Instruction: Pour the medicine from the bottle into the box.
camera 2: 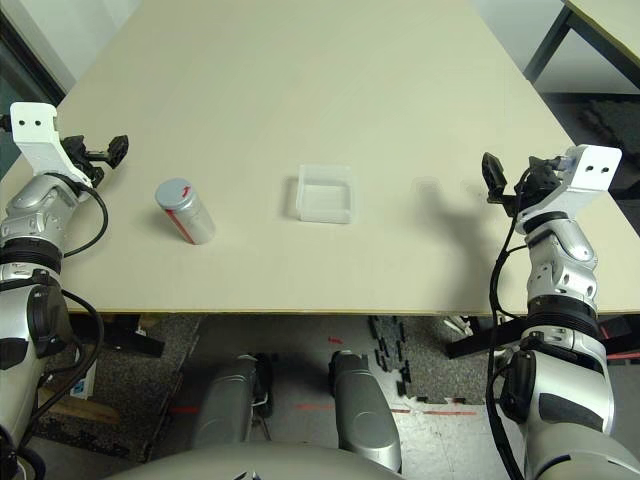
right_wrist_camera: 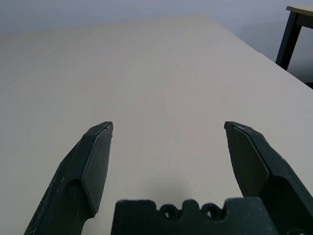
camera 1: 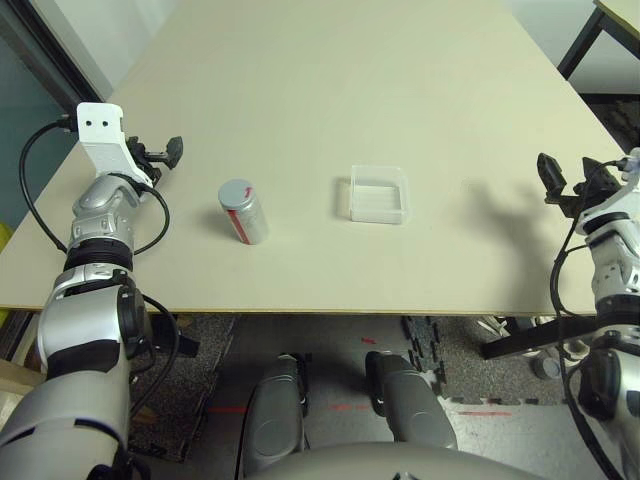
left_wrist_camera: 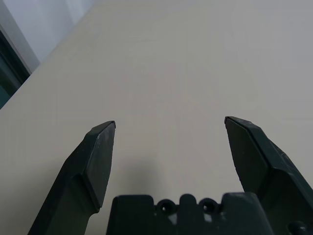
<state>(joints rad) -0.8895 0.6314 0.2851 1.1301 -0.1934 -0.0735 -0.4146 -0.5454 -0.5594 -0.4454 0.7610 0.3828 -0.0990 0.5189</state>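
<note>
The bottle (camera 1: 243, 211) is a small grey cylinder with a red stripe, and it stands on the beige table left of centre with its grey cap on. To its right sits the box (camera 1: 379, 193), a clear shallow square tray, which looks empty. The medicine is hidden from view. My left gripper (camera 1: 166, 152) hovers over the table's left edge, open and empty, a short way left of the bottle. Over the right edge is my right gripper (camera 1: 558, 180), also open and empty, well right of the box. Both wrist views show wide-apart fingers (left_wrist_camera: 95, 161) (right_wrist_camera: 93, 164) over bare tabletop.
The beige table (camera 1: 330, 90) stretches far back behind the bottle and box. Its front edge runs just below them. A dark-legged table (camera 1: 600, 30) stands at the back right. Black floor mats (camera 1: 450, 345) lie below the front edge.
</note>
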